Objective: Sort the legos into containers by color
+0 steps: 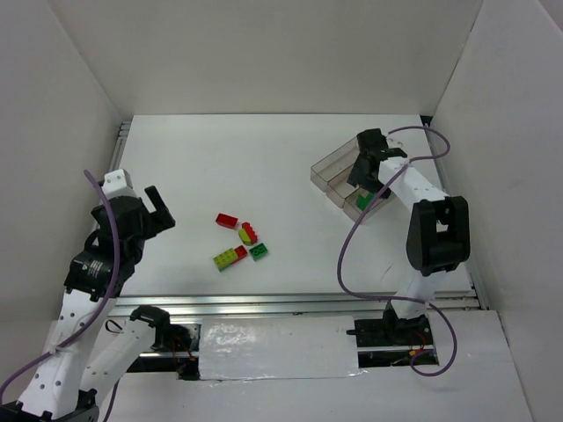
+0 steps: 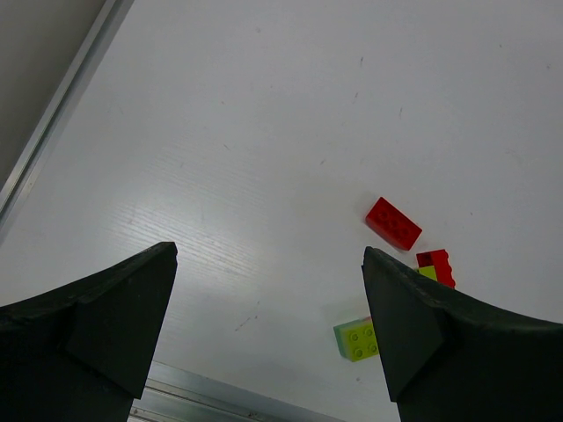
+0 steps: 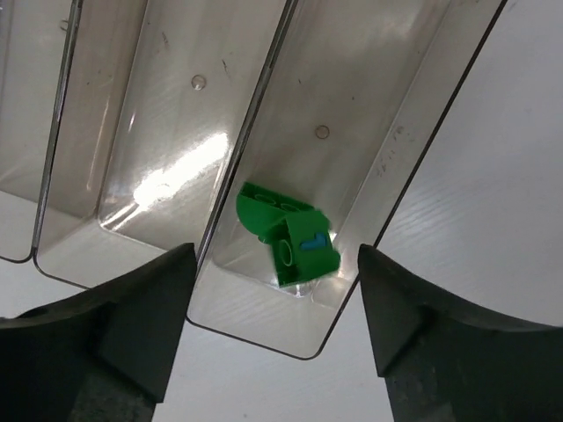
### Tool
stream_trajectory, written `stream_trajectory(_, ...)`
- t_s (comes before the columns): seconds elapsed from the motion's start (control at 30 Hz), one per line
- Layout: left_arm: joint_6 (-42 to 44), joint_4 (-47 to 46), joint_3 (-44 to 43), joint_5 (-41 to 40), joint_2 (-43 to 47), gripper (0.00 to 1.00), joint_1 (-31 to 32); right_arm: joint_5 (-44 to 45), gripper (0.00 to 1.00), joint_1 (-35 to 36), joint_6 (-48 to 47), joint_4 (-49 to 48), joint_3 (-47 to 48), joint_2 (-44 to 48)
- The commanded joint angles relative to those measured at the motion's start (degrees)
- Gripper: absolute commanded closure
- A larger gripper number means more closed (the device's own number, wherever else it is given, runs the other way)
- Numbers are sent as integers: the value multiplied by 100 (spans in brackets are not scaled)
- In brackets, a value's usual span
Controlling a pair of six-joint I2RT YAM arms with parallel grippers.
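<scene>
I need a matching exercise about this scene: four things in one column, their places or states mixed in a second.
1. left gripper
2. right gripper
3. single red brick
4. tilted green brick

a. inside the end tray
b. open, above the containers
c. open, above bare table
d. on the table, far from the containers

Pairs: 1-c, 2-b, 3-d, 4-a

I have my left arm (image 1: 95,264) folded at the near left, and its left gripper (image 1: 160,209) points in toward the middle with the jaws spread wide and nothing between them. My right arm (image 1: 435,233) stretches out to the far right with the wrist tipped over. Its right gripper (image 3: 275,251) faces down, jaws parted and holding nothing.
</scene>
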State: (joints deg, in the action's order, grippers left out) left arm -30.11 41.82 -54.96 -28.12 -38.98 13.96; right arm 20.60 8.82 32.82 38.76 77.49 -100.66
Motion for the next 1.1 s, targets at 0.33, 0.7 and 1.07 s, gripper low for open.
stream_trajectory(0.33,102,-227,-41,70,-338,1,-42,-862,1,2393,-583,-1069,-752,1066)
stream_trajectory(0.7,119,-245,3,114,-285,1,-60,-934,2,4558,-1541,-1125,82,-542)
stream_trajectory(1.07,137,-262,12,166,-268,0,-60,-1857,3,4664,-1779,-1538,-182,-788)
